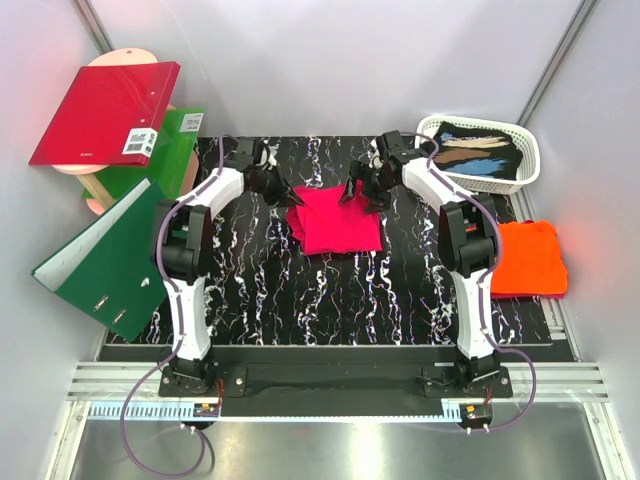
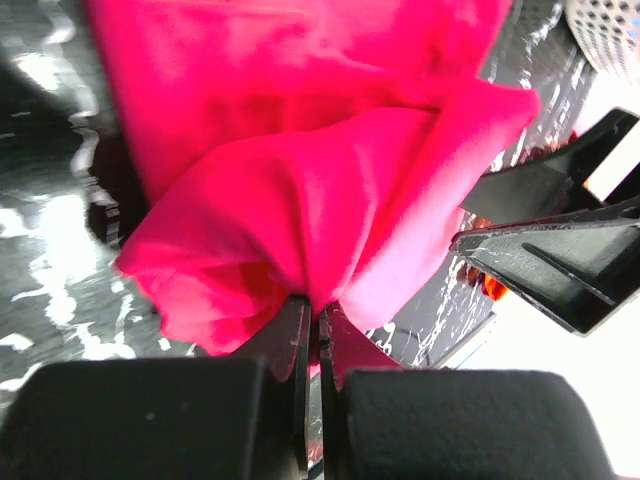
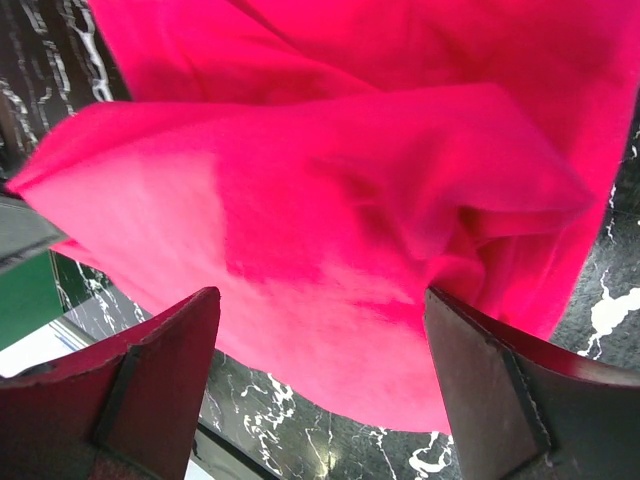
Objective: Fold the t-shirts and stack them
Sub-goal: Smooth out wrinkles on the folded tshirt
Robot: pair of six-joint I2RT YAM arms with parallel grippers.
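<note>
The magenta-pink t-shirt (image 1: 333, 222) lies folded at the far middle of the black marble table (image 1: 330, 290). My left gripper (image 1: 287, 195) is shut on the shirt's far left corner; in the left wrist view the pink cloth (image 2: 330, 200) bunches out of the closed jaws (image 2: 318, 335). My right gripper (image 1: 358, 195) is open at the shirt's far right corner; in the right wrist view the pink cloth (image 3: 340, 230) lies beyond its spread fingers (image 3: 320, 340). The orange t-shirt (image 1: 528, 258) lies folded at the table's right edge.
A white basket (image 1: 480, 153) with dark cloth stands at the back right. A red ring binder (image 1: 105, 112) rests on a wooden stool at the back left, above a green binder (image 1: 160, 155). Another green binder (image 1: 105, 258) leans at the table's left edge.
</note>
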